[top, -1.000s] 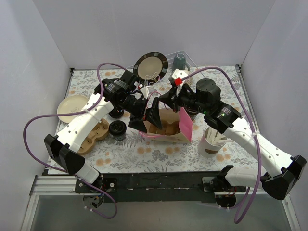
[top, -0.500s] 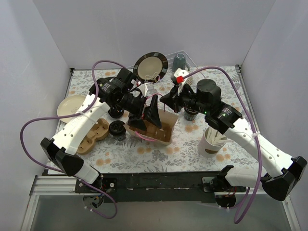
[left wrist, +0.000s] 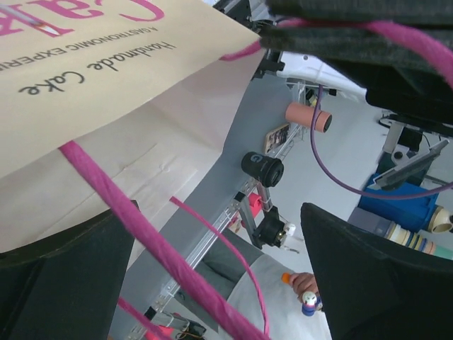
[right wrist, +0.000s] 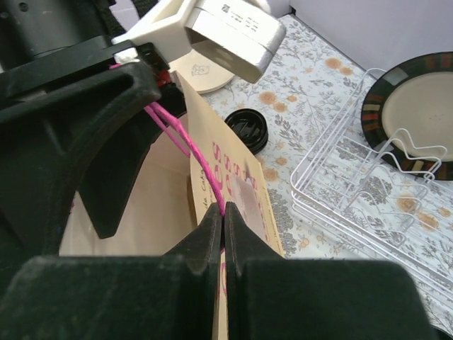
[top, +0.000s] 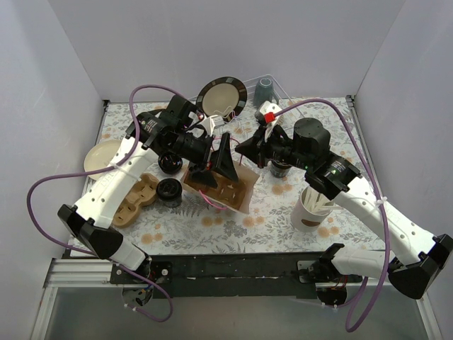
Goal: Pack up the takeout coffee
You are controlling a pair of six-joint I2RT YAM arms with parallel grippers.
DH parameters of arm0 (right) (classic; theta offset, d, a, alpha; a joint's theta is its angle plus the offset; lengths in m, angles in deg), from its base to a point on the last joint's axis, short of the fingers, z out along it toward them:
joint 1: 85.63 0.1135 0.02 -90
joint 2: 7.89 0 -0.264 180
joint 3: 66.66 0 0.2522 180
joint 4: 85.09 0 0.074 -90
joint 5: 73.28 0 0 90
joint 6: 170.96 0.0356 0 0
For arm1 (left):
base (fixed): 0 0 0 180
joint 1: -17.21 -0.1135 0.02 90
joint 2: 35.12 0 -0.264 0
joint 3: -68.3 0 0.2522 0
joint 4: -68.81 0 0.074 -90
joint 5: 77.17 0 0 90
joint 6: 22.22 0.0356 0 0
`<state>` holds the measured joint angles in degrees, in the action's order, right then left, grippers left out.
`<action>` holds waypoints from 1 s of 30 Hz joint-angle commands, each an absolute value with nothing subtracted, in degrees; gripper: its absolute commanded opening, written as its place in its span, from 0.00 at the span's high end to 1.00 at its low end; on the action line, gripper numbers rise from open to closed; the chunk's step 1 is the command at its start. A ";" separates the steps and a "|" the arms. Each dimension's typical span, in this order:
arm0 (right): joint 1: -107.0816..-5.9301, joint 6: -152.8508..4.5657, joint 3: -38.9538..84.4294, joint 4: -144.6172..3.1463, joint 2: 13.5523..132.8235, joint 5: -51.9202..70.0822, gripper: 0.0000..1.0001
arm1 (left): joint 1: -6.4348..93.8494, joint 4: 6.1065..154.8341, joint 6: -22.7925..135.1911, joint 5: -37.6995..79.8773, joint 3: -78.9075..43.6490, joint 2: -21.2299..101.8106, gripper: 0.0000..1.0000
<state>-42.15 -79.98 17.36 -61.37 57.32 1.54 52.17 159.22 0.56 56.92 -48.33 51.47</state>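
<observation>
A tan paper bag (top: pixel 225 193) with pink cord handles lies tilted at the table's middle, its mouth facing up. My left gripper (top: pixel 214 168) is open, its wide black fingers spread at the bag's mouth with a pink handle (left wrist: pixel 159 249) running between them. My right gripper (top: pixel 245 147) is shut on the other pink handle (right wrist: pixel 205 166) at the bag's right edge (right wrist: pixel 237 188). Two black cups (top: pixel 170 162) (top: pixel 170 190) stand left of the bag. A third black cup (top: pixel 281 168) stands under my right arm. One black lidded cup (right wrist: pixel 246 129) shows in the right wrist view.
A brown pulp cup carrier (top: pixel 136 200) lies at the front left, a cream plate (top: pixel 103 157) behind it. A white cup of stirrers (top: pixel 311 206) stands at the front right. A wire dish rack (top: pixel 244 113) with a dark-rimmed plate (top: pixel 221 97) and a grey-blue mug (top: pixel 264 88) stands at the back.
The bag has swung left and tipped, its pink side panel no longer showing. My left gripper rose a little. My right gripper kept its hold on the handle.
</observation>
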 commanded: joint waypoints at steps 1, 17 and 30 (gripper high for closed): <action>-42.92 -78.67 17.24 -61.31 56.36 -2.87 0.99 | 51.49 160.53 -1.21 53.53 -50.75 49.52 0.02; -43.97 -77.36 18.03 -58.59 57.50 -8.51 0.99 | 51.40 158.34 -3.50 49.30 -57.43 55.23 0.02; -48.80 -79.99 17.41 -55.87 58.37 -12.81 0.99 | 38.67 127.27 -13.60 30.94 -49.74 41.57 0.02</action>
